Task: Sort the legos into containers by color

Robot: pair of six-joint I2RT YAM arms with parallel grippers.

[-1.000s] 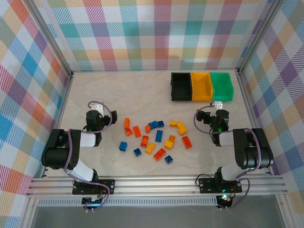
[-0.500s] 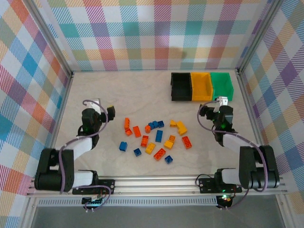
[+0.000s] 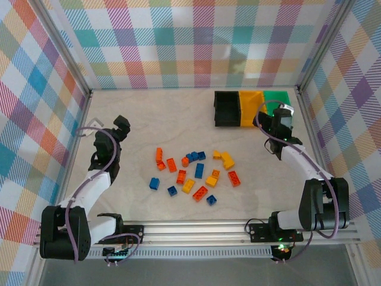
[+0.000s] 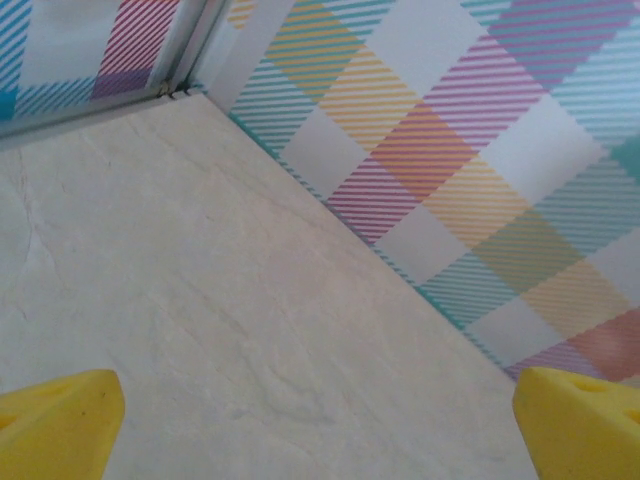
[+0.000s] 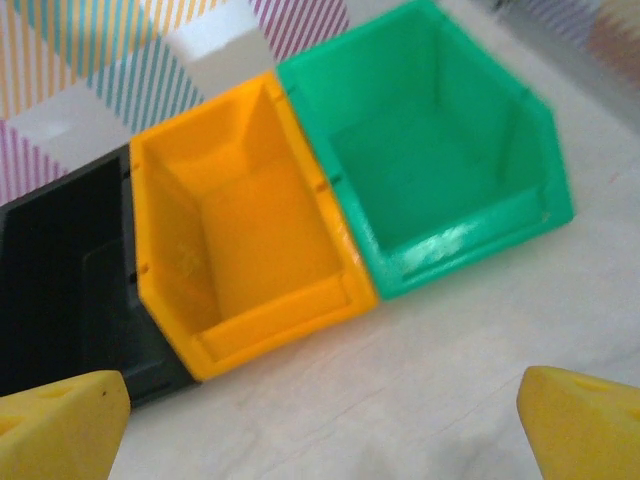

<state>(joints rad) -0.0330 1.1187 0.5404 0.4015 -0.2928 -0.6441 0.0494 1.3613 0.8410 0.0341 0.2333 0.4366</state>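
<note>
Both arms had unfolded and reached outward since a second earlier; our left fingers [image 4: 55, 425] had swung toward the left wall over bare tabletop [image 4: 200, 300]; our right fingers [image 5: 60, 420] had risen to hover just before the containers [image 5: 270, 330]; both pairs stood wide open, holding nothing; the legos [image 3: 193, 173] lay scattered mid-tabletop, well apart from the containers; we judged that sorting had not begun.
</note>
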